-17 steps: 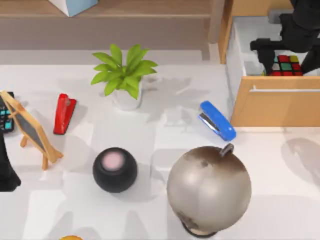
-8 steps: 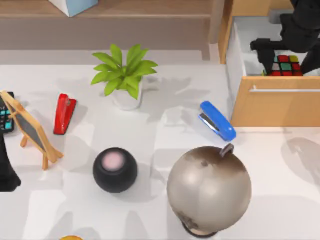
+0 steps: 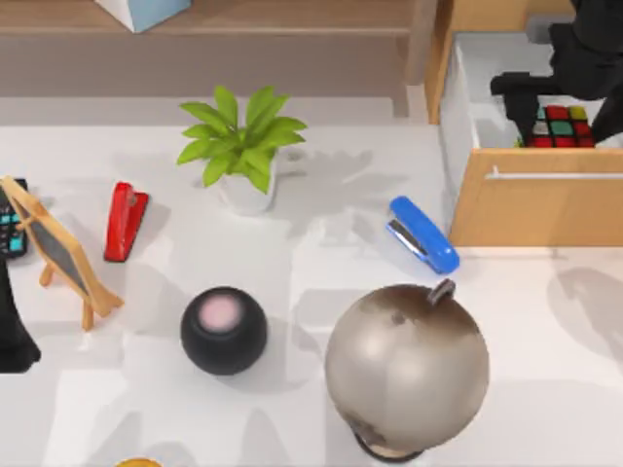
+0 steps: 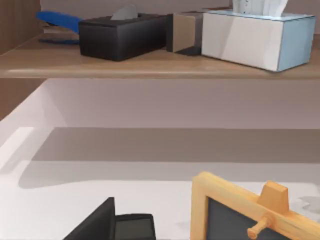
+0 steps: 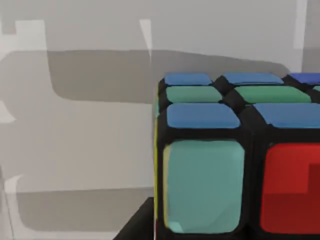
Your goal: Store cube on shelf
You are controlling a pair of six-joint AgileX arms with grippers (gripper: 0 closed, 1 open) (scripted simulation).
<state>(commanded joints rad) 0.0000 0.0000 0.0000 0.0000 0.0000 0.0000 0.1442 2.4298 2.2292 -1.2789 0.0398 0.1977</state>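
Observation:
The cube (image 3: 558, 126), a small black-gridded Rubik's cube with red, green and yellow squares, sits inside the open drawer (image 3: 535, 204) at the back right. My right gripper (image 3: 563, 115) reaches down into the drawer and is shut on the cube, one dark finger on each side. Close up in the right wrist view, the cube (image 5: 235, 160) shows blue, teal and red squares against the drawer's pale wall. The shelf (image 3: 292, 17) runs along the back; the left wrist view shows its light-brown board (image 4: 150, 67). My left arm (image 3: 12, 331) is parked at the left edge.
A tissue box (image 4: 255, 35), a black box (image 4: 120, 35) and a blue stapler (image 4: 57, 22) stand on the shelf. On the table are a potted plant (image 3: 243, 146), red stapler (image 3: 125, 222), blue stapler (image 3: 423, 235), black speaker (image 3: 223, 329), globe (image 3: 407, 365) and small chalkboard (image 3: 60, 255).
My right gripper and the cube between its fingers have shifted together slightly to the right and toward the back. The left arm has not moved.

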